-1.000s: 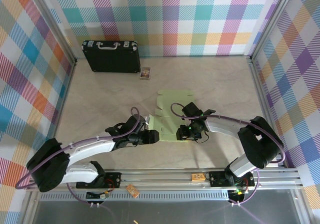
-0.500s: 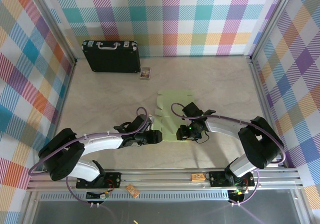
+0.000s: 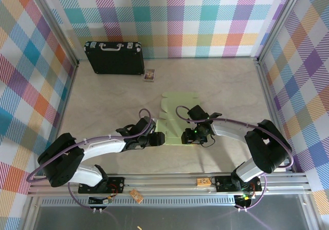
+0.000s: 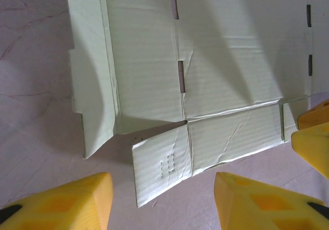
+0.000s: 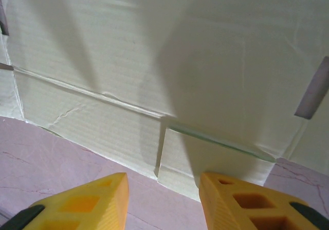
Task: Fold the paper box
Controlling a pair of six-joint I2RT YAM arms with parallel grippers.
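**Nothing gripped at the near edge**

The paper box lies flat and unfolded in the middle of the table. My left gripper is at its 7 o'clock corner, fingers apart above a creased flap, holding nothing. My right gripper is at its 6 o'clock edge, less widely spread and empty. The black briefcase stands at 11 o'clock.

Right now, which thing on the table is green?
The flat paper box mid-table; the case by the wall is black, the tiny card isn't green.
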